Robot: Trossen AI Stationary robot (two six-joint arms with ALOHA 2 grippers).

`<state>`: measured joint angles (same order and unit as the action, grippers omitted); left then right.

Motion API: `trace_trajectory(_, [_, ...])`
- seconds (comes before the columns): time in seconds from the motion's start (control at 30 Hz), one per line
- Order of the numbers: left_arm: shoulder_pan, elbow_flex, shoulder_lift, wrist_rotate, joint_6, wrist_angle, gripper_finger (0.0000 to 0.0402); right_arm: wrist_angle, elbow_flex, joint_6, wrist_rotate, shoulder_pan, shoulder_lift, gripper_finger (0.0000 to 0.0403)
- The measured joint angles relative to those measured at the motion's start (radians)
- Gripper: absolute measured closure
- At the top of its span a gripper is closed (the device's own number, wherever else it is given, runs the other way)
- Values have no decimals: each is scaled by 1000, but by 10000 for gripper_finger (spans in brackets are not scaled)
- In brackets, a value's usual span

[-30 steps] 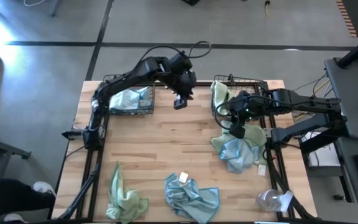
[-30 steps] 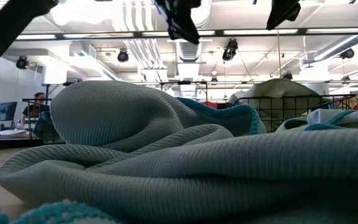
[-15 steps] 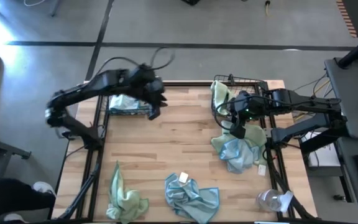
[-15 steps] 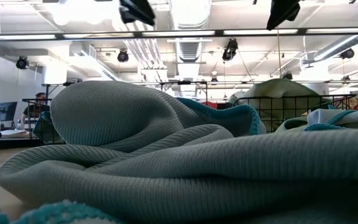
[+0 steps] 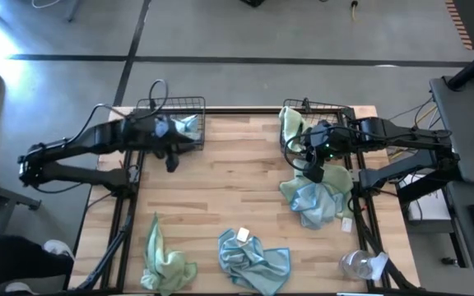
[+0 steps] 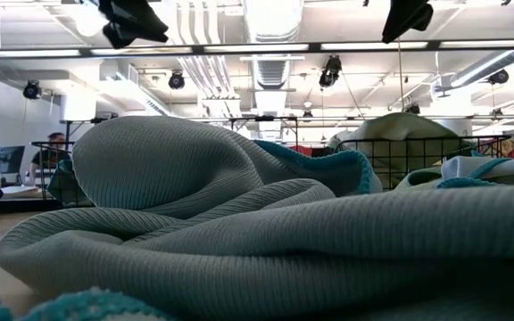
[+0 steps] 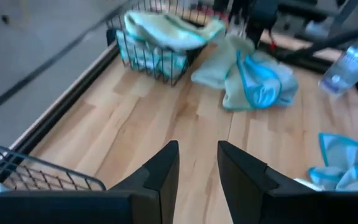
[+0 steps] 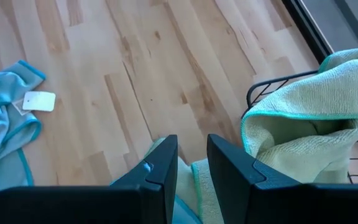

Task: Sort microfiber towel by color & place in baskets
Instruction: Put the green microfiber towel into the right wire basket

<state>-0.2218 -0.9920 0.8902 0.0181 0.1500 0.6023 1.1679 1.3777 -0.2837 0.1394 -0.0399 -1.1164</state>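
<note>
wooden table holds scattered towels; plastic bottle near corner.

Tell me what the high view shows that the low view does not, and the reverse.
Only the high view shows the whole wooden table, the pale green towel at the near edge and the plastic bottle. Only the low view shows the ceiling lights and a person far behind. Both show the left basket with a blue towel in it, the right basket with a green towel over it, and both arms raised above the table.
</note>
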Motion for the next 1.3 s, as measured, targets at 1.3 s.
trace_trajectory(1.3, [407,530,-271,-389,410,-98,306,-6,0,-121,18,0,0,321])
